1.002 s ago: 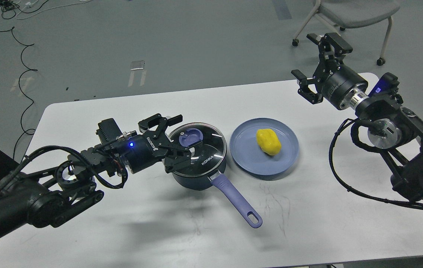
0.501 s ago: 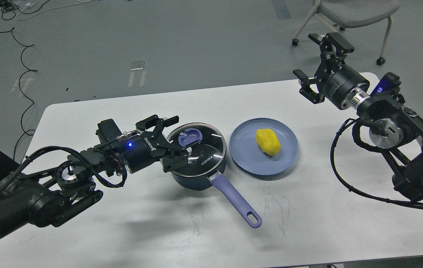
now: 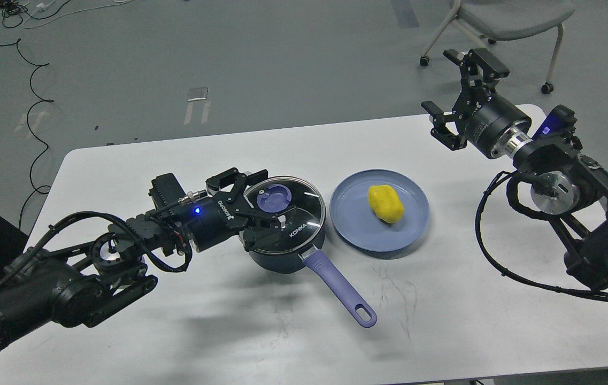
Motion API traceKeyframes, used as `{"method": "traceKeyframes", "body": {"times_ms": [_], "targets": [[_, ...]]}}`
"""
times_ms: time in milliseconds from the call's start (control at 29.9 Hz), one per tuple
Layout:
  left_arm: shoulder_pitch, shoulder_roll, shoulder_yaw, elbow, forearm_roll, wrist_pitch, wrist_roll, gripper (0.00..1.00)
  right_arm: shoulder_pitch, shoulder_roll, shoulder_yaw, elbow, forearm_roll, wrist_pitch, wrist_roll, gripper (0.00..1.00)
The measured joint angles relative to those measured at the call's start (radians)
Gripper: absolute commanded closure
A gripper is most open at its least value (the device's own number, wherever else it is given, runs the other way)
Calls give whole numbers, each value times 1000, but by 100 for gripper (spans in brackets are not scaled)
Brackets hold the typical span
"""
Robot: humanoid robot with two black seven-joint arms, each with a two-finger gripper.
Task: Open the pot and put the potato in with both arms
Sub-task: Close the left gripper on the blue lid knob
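At the middle of the surface [image 3: 186, 331] stands the pot [image 3: 282, 251], lid on. Left claw [image 3: 263, 206], fingers apart, straddles the purple knob [image 3: 274, 197]; next it must clamp and lift. Right claw [image 3: 456, 96] hangs spread far right; potato [image 3: 385, 203] waits on the plate [image 3: 357, 235].

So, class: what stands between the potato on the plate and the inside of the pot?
The glass lid is on the pot, closing the opening the potato must enter. The left gripper is open at the lid's purple knob and has not lifted it. Nothing else visible lies between plate and pot.
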State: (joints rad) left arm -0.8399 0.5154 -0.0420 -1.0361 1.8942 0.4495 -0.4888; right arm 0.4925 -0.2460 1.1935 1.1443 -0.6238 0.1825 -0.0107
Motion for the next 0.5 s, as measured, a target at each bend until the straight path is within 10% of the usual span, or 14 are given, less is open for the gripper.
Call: {"method": "traceKeyframes", "body": {"times_ms": [501], "targets": [[-7,-2,12,29,-3,0,0,2,-2,-1,0,-1,1,0,0,0]]}}
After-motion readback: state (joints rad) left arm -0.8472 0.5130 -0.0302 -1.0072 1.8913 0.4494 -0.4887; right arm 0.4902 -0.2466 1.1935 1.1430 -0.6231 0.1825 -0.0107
